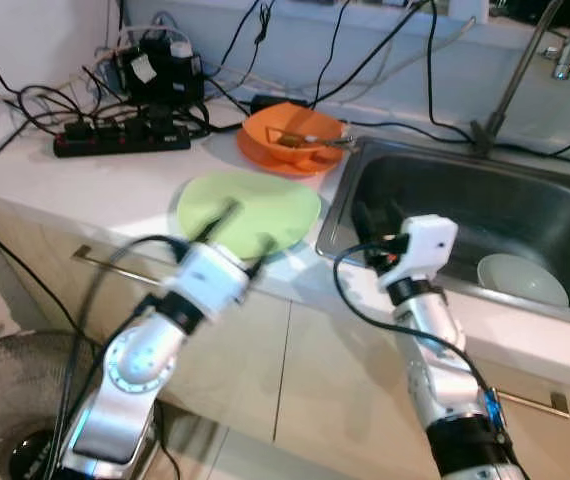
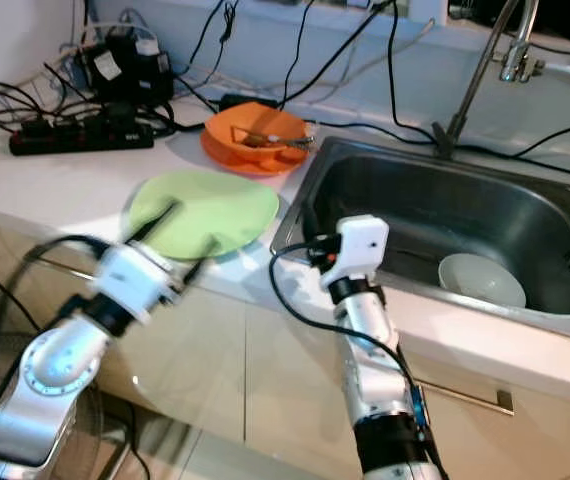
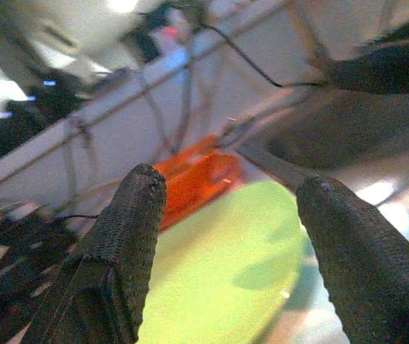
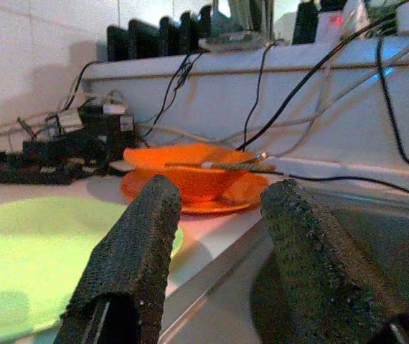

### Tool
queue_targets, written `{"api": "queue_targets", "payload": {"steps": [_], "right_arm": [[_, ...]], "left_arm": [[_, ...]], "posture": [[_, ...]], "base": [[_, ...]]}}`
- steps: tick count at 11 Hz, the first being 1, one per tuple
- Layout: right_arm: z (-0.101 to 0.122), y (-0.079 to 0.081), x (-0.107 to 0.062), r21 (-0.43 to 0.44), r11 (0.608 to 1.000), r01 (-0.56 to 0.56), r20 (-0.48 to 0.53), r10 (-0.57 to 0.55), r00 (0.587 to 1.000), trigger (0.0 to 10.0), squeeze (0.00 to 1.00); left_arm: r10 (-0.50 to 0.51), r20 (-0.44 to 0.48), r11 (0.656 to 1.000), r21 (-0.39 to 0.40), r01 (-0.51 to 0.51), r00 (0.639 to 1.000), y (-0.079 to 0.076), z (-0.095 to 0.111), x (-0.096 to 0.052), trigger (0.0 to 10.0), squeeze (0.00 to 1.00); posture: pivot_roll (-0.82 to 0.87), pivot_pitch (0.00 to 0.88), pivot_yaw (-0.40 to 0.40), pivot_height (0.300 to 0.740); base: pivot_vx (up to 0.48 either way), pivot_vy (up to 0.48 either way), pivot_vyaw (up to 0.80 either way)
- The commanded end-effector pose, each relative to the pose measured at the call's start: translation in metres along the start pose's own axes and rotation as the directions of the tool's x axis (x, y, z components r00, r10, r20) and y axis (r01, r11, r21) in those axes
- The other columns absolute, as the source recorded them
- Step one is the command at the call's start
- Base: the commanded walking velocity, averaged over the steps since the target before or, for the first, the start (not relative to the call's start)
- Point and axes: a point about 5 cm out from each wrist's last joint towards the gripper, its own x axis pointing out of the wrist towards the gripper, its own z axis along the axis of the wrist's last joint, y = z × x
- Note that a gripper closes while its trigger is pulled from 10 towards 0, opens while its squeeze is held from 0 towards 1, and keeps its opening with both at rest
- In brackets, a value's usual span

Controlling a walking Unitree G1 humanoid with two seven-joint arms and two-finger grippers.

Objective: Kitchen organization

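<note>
A light green plate (image 1: 250, 211) lies flat on the white counter just left of the sink. My left gripper (image 1: 246, 234) hovers open over the plate's near half, its black fingers (image 3: 129, 236) spread with nothing between them. Behind the plate stands an orange bowl (image 1: 290, 132) on an orange plate, with a metal utensil (image 4: 222, 165) lying across it. My right gripper (image 1: 375, 225) is open at the sink's front left corner, empty. A white bowl (image 1: 521, 279) sits on the bottom of the steel sink (image 1: 465, 190).
A black power strip (image 1: 120, 140) and tangled cables lie at the back left of the counter. The tap (image 1: 565, 45) rises at the back right. Cabinet fronts with metal handles (image 1: 535, 402) are below. A round grey fan grille (image 1: 15, 400) is on the floor at left.
</note>
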Motion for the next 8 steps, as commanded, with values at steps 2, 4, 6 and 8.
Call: {"api": "queue_targets", "payload": {"steps": [2,4,6,8], "right_arm": [[-0.007,0.002,0.001,0.02,1.0,0.003,-0.038,-0.002,0.999,10.0,0.0],[-0.014,0.002,0.0,0.028,1.0,0.011,-0.065,-0.009,0.998,10.0,0.0],[-0.017,0.0,-0.001,0.029,0.999,0.019,-0.076,-0.017,0.997,10.0,0.0],[-0.017,0.001,0.001,0.032,0.999,0.017,-0.076,-0.015,0.997,10.0,0.0]], "left_arm": [[-0.078,-0.054,0.99,0.115,0.084,0.995,-0.002,0.003,0.005,10.0,0.0],[-0.069,-0.119,0.981,0.173,0.089,0.991,-0.003,-0.005,0.006,10.0,0.0],[-0.068,-0.135,0.976,0.197,0.094,0.988,-0.003,-0.007,0.012,10.0,0.0],[-0.062,-0.142,0.973,0.212,0.091,0.988,0.002,-0.005,0.017,10.0,0.0]], "posture": [[0.26,0.002,-0.047,0.74],[0.25,0.01,-0.046,0.74],[0.25,0.017,-0.051,0.74],[0.25,0.019,-0.052,0.74]], "base": [[0.0,0.0,0.0],[0.0,0.0,0.0],[0.0,0.0,0.0],[0.0,0.0,0.0]]}}
